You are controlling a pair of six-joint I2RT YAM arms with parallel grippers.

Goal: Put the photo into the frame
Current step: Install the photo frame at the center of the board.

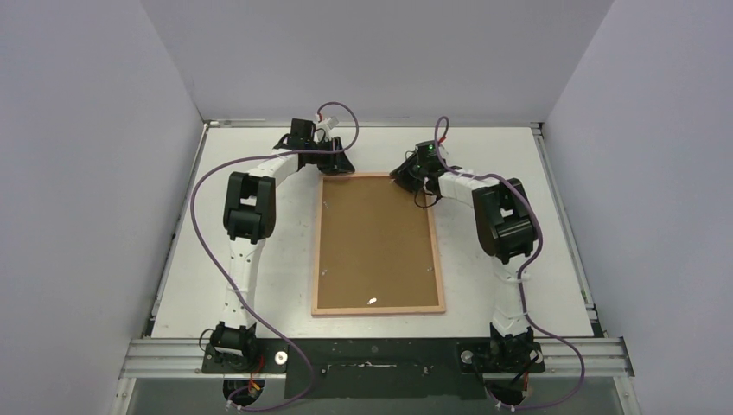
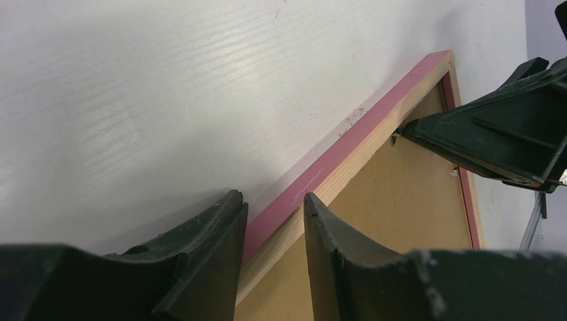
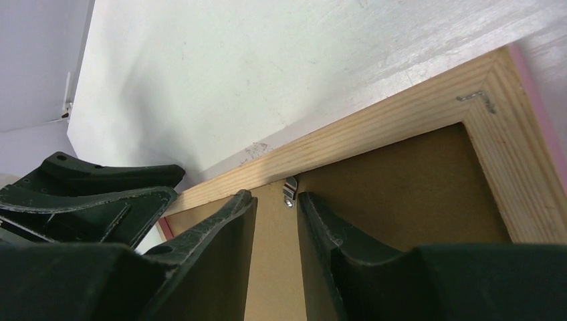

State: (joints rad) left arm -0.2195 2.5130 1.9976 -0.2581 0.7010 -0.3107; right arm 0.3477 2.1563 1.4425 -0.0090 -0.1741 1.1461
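Left arm: reaches forward along the left side of the surface (image 1: 285, 268), elbow raised, wrist turned inward over the far left corner of the frame (image 1: 317, 251). Left gripper (image 1: 333, 162) is tilted well away from straight down. In the wrist view its fingers straddle the far rail, one against the pink outer edge and one on the inner side. Gripper is pinching the rail.

Right arm: mirrors this pose, elbow up, forearm angled inward toward the far right corner. Right gripper (image 1: 404, 175) is tilted down over the far rail, just inside that corner. Its fingers are set a narrow gap apart, tips over the brown backing panel (image 1: 376, 238), with nothing between them. A small metal tab (image 3: 289, 192) on the inner edge of the rail sits just beyond the tips, in line with the gap.

Frame: lies flat, centred on the surface, wood-coloured back facing up, backing panel seated inside it. Both grippers are at its far end, near each other.
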